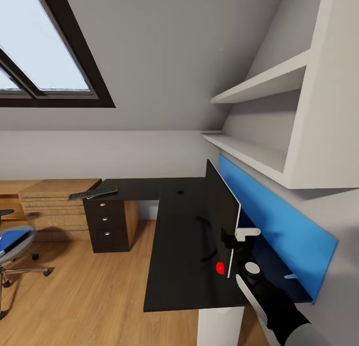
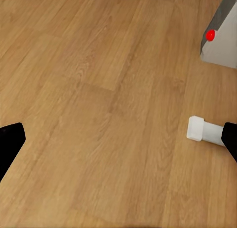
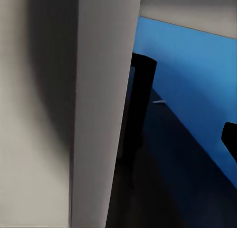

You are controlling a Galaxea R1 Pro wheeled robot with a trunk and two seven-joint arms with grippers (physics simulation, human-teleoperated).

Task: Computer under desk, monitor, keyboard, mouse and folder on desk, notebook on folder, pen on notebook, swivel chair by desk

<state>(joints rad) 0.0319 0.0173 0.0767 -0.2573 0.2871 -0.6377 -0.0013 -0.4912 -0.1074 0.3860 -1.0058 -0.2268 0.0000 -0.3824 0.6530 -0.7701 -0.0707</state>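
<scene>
Right claw sits behind the monitor on the table, probably steadying it upright, grip unclear; left claw is open and empty.

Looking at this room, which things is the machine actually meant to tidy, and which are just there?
Part of the job:
- L-shaped black-topped desk
- wide black-fronted monitor, standing on the desk
- flat black keyboard
- bright blue folder on the grey swivel chair

Just there:
- light wooden drawer cabinet
- white wall shelves
- skylight window
</scene>
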